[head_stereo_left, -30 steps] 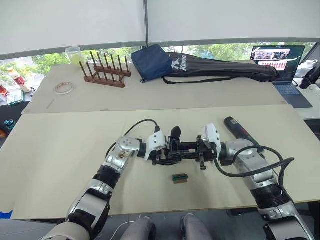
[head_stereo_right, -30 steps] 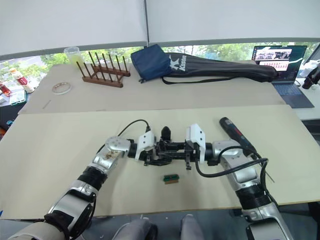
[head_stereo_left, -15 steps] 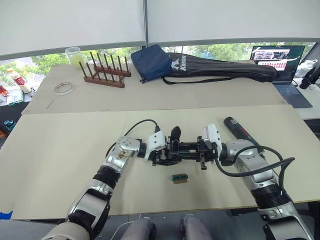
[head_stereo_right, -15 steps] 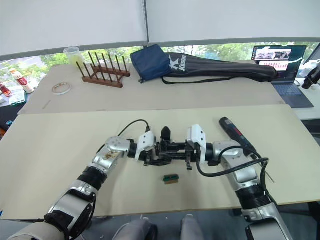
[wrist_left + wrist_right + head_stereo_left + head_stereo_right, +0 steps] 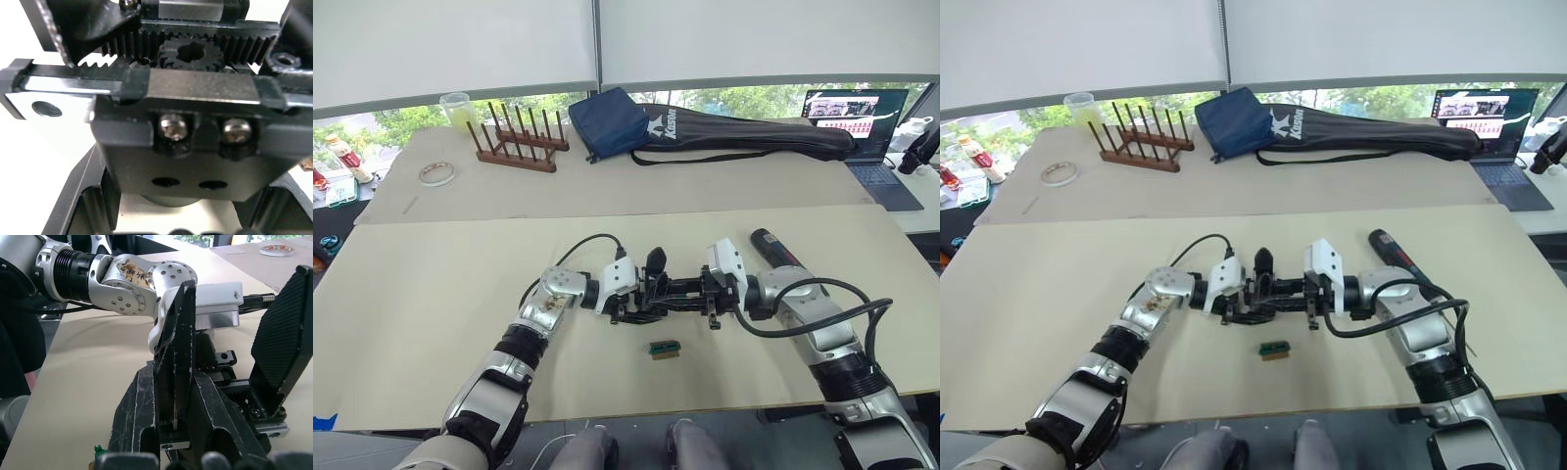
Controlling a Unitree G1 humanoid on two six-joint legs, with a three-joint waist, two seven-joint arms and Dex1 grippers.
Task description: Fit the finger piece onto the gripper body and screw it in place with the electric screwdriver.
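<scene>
Open tabletop (image 5: 431, 294) lies wide on the left. The electric screwdriver (image 5: 775, 249) crowds the right arm's far side; a small green block (image 5: 664, 349) sits just in front of the gripper body (image 5: 671, 292).

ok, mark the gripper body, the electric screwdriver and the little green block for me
gripper body (image 5: 668, 291): left eye view, on its black middle between the two grippers.
electric screwdriver (image 5: 771, 246): left eye view, on the black barrel's far end.
green block (image 5: 664, 348): left eye view, on its top face.
</scene>
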